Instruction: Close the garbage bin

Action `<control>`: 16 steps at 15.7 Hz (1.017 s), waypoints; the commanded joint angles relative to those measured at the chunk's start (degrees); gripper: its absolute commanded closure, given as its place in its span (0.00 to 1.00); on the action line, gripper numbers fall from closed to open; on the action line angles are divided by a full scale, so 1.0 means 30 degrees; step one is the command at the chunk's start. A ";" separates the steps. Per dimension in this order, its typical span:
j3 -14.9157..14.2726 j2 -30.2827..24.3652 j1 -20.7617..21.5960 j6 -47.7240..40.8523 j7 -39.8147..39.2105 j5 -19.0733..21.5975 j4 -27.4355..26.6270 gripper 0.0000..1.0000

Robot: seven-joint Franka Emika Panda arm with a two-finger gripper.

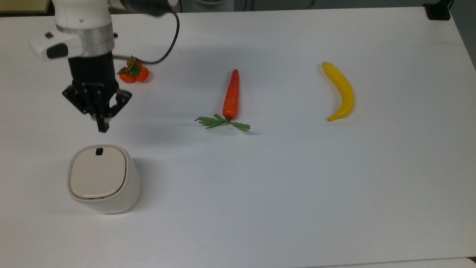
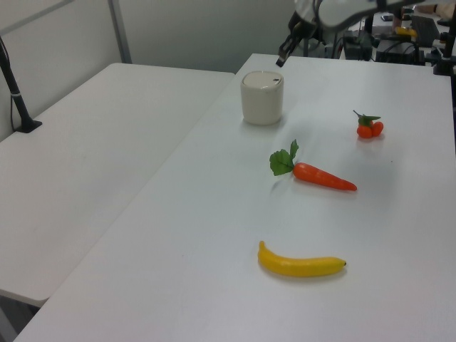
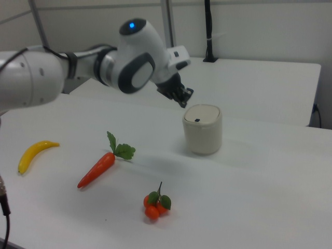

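Note:
The garbage bin (image 1: 104, 178) (image 2: 262, 97) (image 3: 202, 129) is a small cream-white tub at the top view's lower left. Its flat beige lid (image 1: 97, 171) lies down flush on the rim, and a small black latch mark (image 1: 99, 151) shows near the lid's far edge. My gripper (image 1: 102, 128) (image 2: 279, 61) (image 3: 184, 104) hangs in the air above and beyond the bin, apart from it. Its black fingers are pressed together with nothing between them.
On the white table (image 1: 297, 186) lie a cluster of small orange fruits with leaves (image 1: 134, 71), a carrot with green leaves (image 1: 230, 96) and a yellow banana (image 1: 340, 91). A second white table (image 2: 92, 142) stands at the left view's left.

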 commanded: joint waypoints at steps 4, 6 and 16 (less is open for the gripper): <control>0.0192 -0.3243 0.0462 -0.7182 -0.0051 0.1103 0.0012 0.87; 0.0367 -0.4093 0.0433 -0.9265 0.0123 0.1801 0.0189 0.50; 0.1888 -0.6996 0.0374 -1.6771 0.3992 0.1748 0.0689 0.00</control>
